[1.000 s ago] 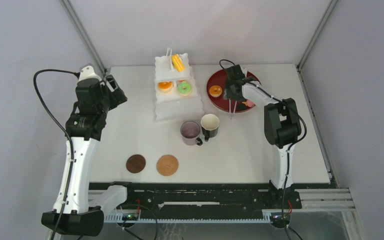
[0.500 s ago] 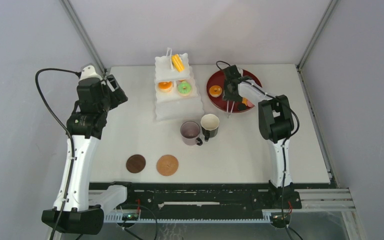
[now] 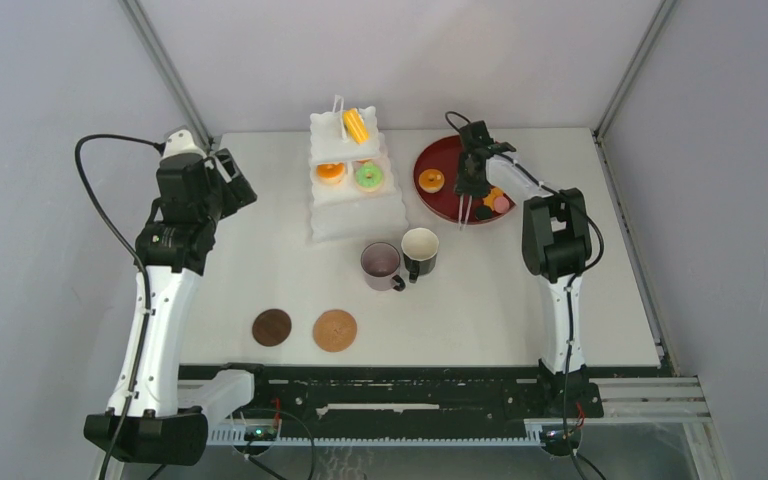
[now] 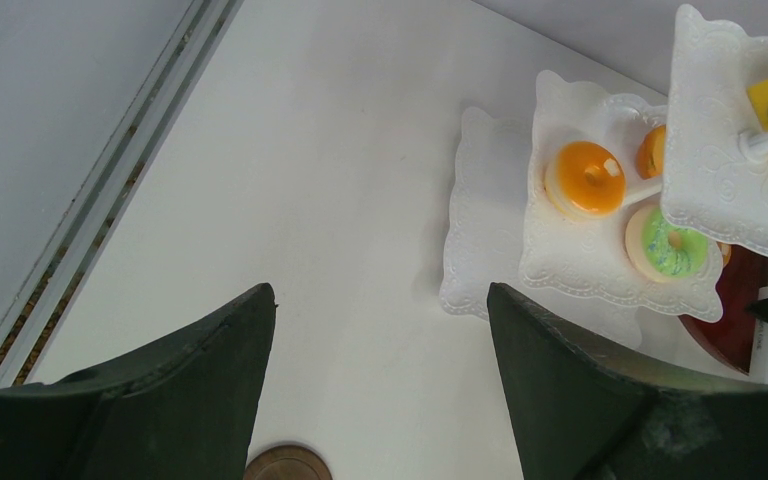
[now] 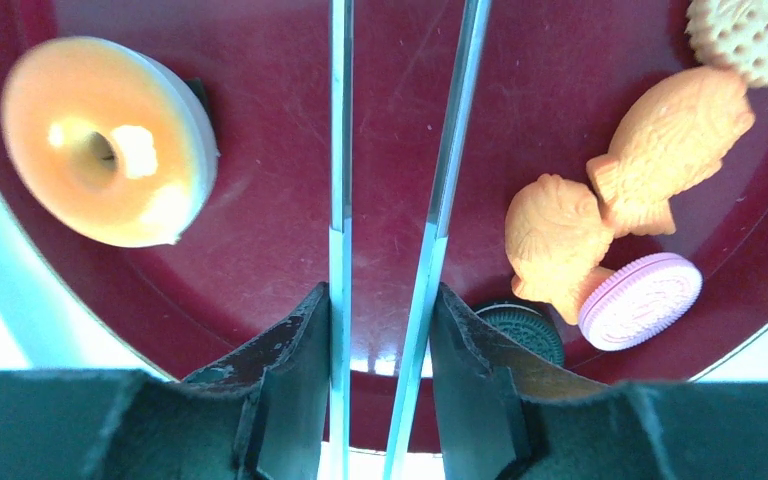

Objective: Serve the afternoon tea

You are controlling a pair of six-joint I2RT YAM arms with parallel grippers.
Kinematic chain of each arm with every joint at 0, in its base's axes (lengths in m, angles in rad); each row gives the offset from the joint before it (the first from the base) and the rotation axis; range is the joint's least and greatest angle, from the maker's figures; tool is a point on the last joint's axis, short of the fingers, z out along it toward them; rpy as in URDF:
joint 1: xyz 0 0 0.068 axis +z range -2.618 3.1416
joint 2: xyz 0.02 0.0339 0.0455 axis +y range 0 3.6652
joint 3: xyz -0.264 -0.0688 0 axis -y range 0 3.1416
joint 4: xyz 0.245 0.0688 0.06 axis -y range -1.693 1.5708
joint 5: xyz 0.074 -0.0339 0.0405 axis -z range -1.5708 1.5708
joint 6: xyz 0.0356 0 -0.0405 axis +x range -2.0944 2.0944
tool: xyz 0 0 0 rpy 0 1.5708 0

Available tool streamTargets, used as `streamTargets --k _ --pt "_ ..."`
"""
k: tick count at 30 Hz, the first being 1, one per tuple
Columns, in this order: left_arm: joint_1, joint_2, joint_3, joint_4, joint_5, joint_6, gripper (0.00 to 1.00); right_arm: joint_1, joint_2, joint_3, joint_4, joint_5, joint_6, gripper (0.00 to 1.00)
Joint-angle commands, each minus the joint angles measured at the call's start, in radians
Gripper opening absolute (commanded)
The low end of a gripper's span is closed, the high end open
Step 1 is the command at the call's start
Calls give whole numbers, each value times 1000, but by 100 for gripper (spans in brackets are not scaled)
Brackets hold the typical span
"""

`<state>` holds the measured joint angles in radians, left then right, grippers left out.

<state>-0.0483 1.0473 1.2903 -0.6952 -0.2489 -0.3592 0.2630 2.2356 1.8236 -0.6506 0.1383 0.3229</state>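
- The right gripper [image 5: 380, 300] is over the dark red tray [image 5: 260, 230], its 2 fingers pressed against the outer sides of the long metal tongs [image 5: 338, 150].
- The tongs are squeezed partway. The 2 blades run close together with a narrow strip of bare tray showing between them, and they pinch nothing in view. Their tips lie outside the wrist view.
- An orange doughnut [image 5: 105, 140] lies on the tray to the left of the blades, apart from them.
- To the right of the blades lie 2 fish-shaped pastries [image 5: 670, 135], a pink sandwich biscuit [image 5: 640, 300], a dark sandwich biscuit [image 5: 520, 325] and a pale round biscuit [image 5: 750, 35].
- The white three-tier stand [image 3: 355, 215] is at the back of the table [image 3: 260, 250], just left of the tray.
- A yellow pastry [image 3: 356, 125] sits on the stand's top tier. An orange pastry [image 3: 330, 172] and a green pastry [image 3: 368, 176] sit on the middle tier.
- The mauve mug [image 3: 381, 263] and black mug [image 3: 420, 250] stand upright side by side in front of the stand.
- The 2 brown coasters [image 3: 271, 326] lie bare near the front edge, well apart from the mugs.
- The left gripper [image 4: 380, 300] hangs above the table's left side, jaws spread wide and holding nothing.
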Motion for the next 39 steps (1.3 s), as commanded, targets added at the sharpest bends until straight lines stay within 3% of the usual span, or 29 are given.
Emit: streamTargets --k 1,10,18,23,30,39 --pt "-3 5 2 46 15 3 82 -5 1 120 -21 1 -9 45" --pt "-4 12 6 49 19 6 82 -14 34 191 -67 -3 -17 48" --pt "-4 4 3 49 13 8 82 -15 -19 165 -78 -3 -25 25" --pt "-3 -5 6 43 3 13 82 -16 -151 51 -64 -25 -33 16" --pt "-3 -11 3 43 9 8 82 -16 -366 -133 -68 -62 -44 13" --pt "-4 -41 -11 40 26 3 82 -9 -590 -246 -149 -129 -74 5"
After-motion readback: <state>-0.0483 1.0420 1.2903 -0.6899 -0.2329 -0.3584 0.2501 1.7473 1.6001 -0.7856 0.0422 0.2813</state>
